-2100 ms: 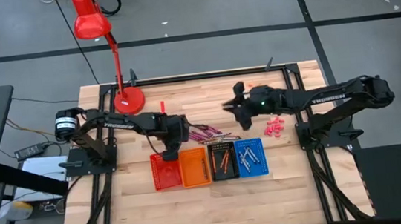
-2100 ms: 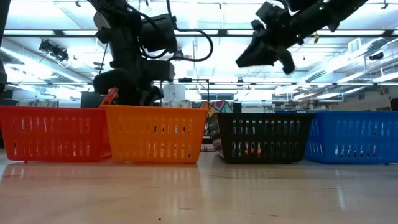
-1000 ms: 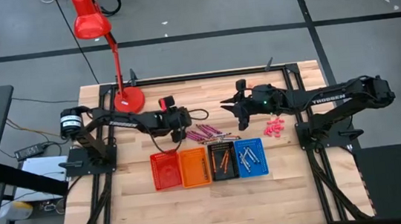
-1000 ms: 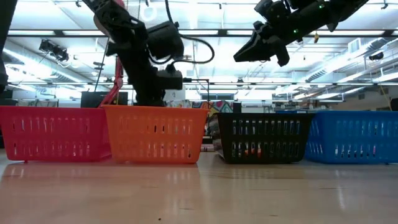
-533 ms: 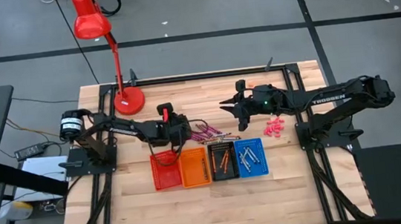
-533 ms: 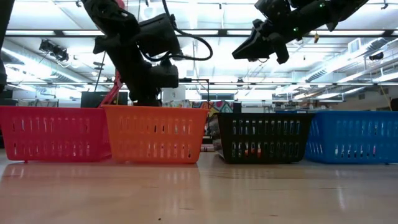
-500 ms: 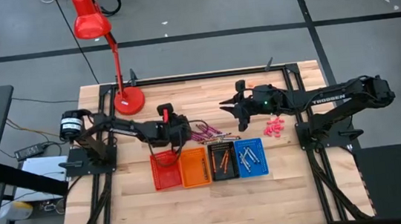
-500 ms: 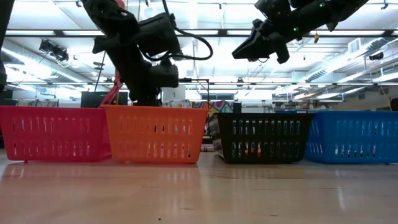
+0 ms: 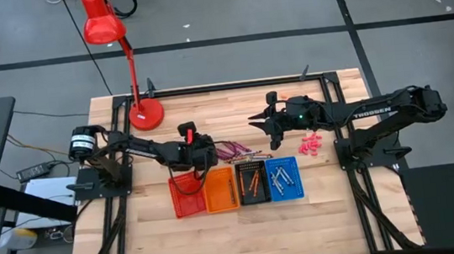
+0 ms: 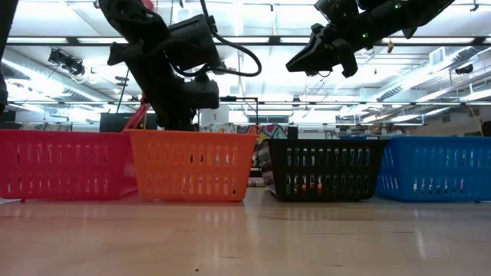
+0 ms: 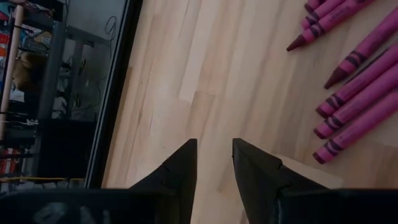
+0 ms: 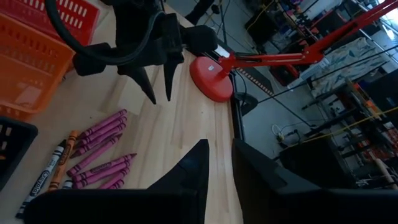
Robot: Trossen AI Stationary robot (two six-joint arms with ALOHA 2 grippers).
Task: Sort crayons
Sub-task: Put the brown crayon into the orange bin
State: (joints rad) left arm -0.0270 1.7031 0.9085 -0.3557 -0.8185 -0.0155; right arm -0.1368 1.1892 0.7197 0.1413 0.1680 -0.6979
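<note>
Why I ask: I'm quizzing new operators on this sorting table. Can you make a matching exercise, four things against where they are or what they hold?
Things:
1. black basket
2. blue basket
3. red lamp
4. magenta crayons

Place or state:
A. holds silvery grey crayons
B. lie loose on the table behind the baskets
C. holds orange crayons
D. stands near the table's back edge, on the left arm's side

Pairs: 1-C, 2-A, 3-D, 4-B
</note>
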